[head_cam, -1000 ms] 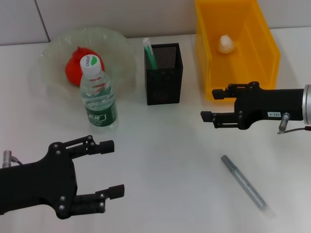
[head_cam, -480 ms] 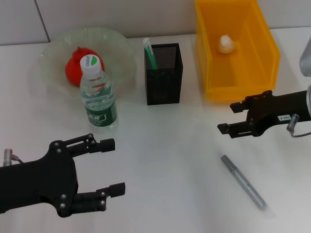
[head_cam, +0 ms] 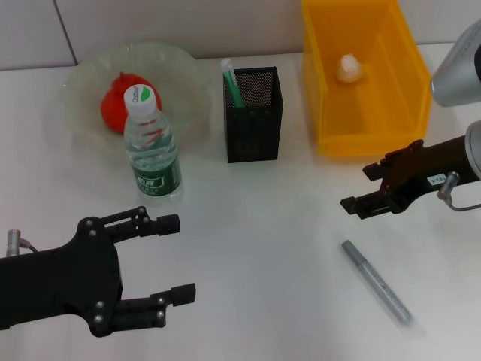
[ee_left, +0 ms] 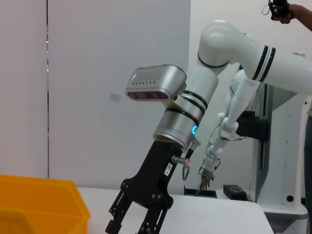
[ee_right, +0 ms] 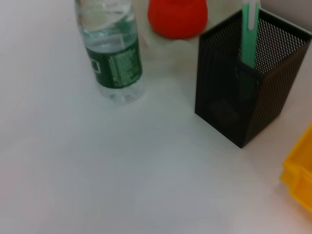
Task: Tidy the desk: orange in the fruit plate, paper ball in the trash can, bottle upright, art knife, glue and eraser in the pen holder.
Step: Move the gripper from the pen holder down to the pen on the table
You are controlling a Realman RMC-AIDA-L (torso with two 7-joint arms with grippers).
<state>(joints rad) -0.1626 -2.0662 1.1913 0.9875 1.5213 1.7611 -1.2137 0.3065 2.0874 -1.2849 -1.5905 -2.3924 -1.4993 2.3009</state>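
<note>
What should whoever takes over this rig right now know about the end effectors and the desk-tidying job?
Left end effector: open, empty, well above the near desk.
Right end effector: open, empty, between the trash can and the grey pen-like tool.
Done: orange in the fruit plate, paper ball in the trash can, bottle upright.
A green item already stands in the pen holder.
Left: the grey tool lying on the desk. No eraser visible.

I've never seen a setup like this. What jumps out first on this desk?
The bright yellow plastic bin at the far right, a white paper wad inside it. At far left, a red-orange fruit sits in a pale-green wavy bowl. Two black grippers, left and right, hover with fingers open.
</note>
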